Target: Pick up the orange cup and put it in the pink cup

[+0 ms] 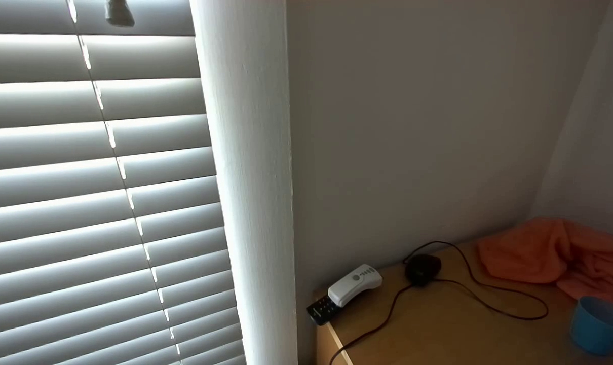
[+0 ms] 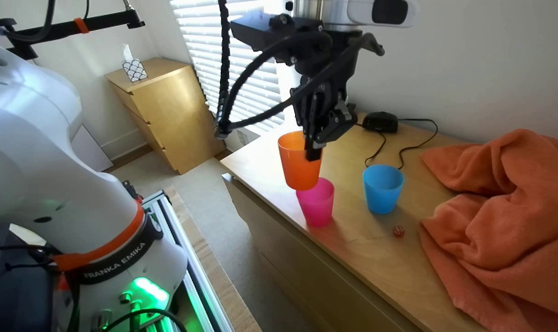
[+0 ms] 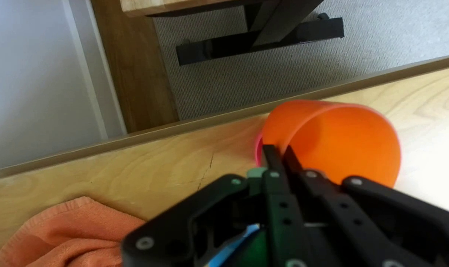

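Note:
The orange cup (image 2: 295,162) hangs above the wooden dresser top in an exterior view, mouth up and slightly tilted. My gripper (image 2: 313,154) is shut on its rim wall. In the wrist view, the fingers (image 3: 278,152) pinch the wall of the orange cup (image 3: 343,144), one finger inside and one outside. The pink cup (image 2: 317,206) stands upright on the dresser, just below the orange cup, whose base overlaps its rim in that view. I cannot tell whether they touch. In the wrist view only a sliver of the pink cup (image 3: 258,150) shows.
A blue cup (image 2: 382,191) and a red die (image 2: 398,231) sit beside the pink cup. An orange cloth (image 2: 505,221) lies heaped at one end. A black device (image 2: 380,121) with a cable and a white remote (image 1: 354,285) are near the wall. The dresser's edge (image 3: 217,115) runs close to the cups.

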Available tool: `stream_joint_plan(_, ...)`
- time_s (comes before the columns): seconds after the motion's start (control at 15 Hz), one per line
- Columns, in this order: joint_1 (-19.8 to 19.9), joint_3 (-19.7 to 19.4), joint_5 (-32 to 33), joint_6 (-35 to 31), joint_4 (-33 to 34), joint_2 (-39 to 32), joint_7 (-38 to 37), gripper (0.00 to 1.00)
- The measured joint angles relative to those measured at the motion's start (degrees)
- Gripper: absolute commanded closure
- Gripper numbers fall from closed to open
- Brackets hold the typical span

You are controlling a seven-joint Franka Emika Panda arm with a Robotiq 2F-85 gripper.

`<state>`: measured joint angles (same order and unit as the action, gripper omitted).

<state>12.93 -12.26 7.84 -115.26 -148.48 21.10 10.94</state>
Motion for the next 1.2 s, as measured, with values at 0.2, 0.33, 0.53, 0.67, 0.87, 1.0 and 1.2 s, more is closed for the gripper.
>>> stream_joint_plan(0.2, -0.1, 0.0, 0.0, -5.2, 0.0, -3.2, 1.2, 0.99)
stream_joint_plan(0.33, -0.4, 0.0, -0.3, -8.2, 0.0, -5.3, 2.2, 0.99)
stream_joint_plan(0.53, -1.2, 0.0, -0.8, -10.1, 0.0, -7.6, 3.8, 0.99)
stream_joint_plan(0.67, -1.7, 0.0, -1.2, -10.1, 0.1, -8.5, 4.5, 0.99)
stream_joint_plan(0.87, -1.9, 0.0, -1.2, -10.1, 0.1, -9.4, 5.1, 0.99)
stream_joint_plan(1.0, -2.0, 0.0, -1.2, -10.8, 0.1, -10.0, 5.4, 0.99)
stream_joint_plan(1.2, -2.2, 0.1, -1.2, -12.3, 0.1, -11.4, 5.7, 0.99)
